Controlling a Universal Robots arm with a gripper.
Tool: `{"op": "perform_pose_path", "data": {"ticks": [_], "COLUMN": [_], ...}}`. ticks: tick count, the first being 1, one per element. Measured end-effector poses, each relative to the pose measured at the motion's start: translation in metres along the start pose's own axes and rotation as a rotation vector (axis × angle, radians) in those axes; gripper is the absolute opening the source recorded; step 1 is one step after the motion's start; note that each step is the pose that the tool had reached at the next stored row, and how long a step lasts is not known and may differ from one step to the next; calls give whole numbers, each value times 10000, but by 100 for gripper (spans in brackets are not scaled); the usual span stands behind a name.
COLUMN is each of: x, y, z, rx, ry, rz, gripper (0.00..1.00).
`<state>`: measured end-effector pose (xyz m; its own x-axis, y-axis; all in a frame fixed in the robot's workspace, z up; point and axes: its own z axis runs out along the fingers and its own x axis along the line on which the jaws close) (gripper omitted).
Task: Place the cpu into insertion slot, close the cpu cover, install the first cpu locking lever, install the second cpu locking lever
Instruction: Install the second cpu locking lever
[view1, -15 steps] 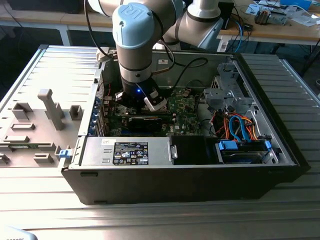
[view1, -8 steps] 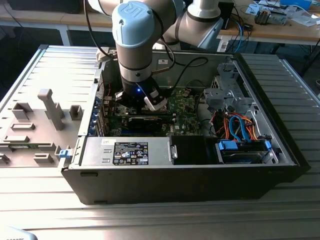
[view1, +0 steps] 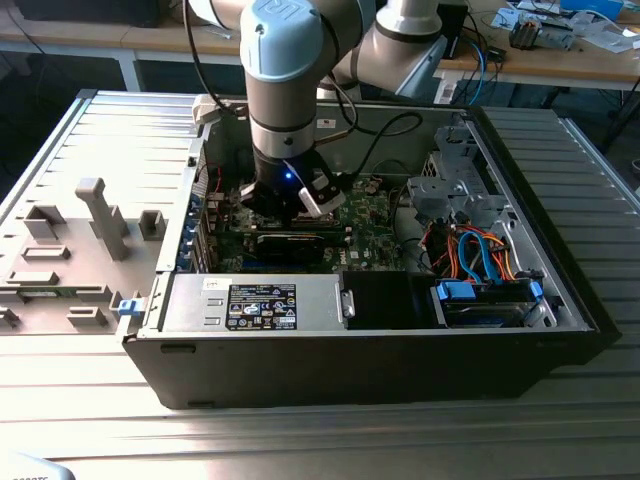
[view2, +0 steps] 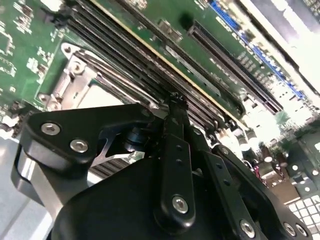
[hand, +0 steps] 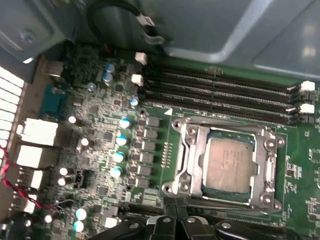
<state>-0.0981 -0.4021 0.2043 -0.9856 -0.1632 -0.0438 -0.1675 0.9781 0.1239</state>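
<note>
In the first wrist view the cpu (hand: 227, 162), a dull silver square, lies in the insertion slot (hand: 169, 188) on the green board. The cpu cover (hand: 192, 137), a silvery frame, lies flat around it. Thin metal levers run along the socket's edges; whether they are latched I cannot tell. My gripper (hand: 177, 221) hangs just beside the socket's edge, fingers together and holding nothing. The second wrist view shows the gripper (view2: 175, 100) shut, its tip over the memory slots, with the cover's corner (view2: 70, 70) and a bit of the cpu (view2: 97, 95) behind it. In the exterior view the gripper (view1: 298, 205) is low inside the case.
Long black memory slots (hand: 225, 87) run beside the socket. Capacitors (hand: 117, 140) and rear ports (hand: 37, 132) crowd the board. The case holds a power supply (view1: 260, 300), a blue drive bay (view1: 485, 300) and orange and blue cables (view1: 475, 250). A grey tray with raised holders lies at the exterior view's left.
</note>
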Motion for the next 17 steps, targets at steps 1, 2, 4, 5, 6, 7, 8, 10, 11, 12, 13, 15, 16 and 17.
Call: {"op": "perform_pose_path", "data": {"ticks": [1,2,4,5,6,7,8,10,11,12,13,15,16,17], "x": [-23,-45,-93,-123,-173,-204,-233,-292,-310,-330,-347,-389,-403,-418], "y": [17,35,82,115,172,215,258,344,364,386,402,433,444,457], "z": [3,6,14,19,28,34,41,54,58,63,65,71,71,64], "rx": [24,41,75,108,193,260,317,437,468,507,548,659,727,848], "ry": [7,14,28,38,57,71,83,107,110,119,132,159,167,181], "rz": [0,0,2,3,0,-1,-2,-4,-5,-7,-7,-8,-7,-13], "gripper": [11,11,11,11,11,11,11,11,11,11,11,11,11,11]}}
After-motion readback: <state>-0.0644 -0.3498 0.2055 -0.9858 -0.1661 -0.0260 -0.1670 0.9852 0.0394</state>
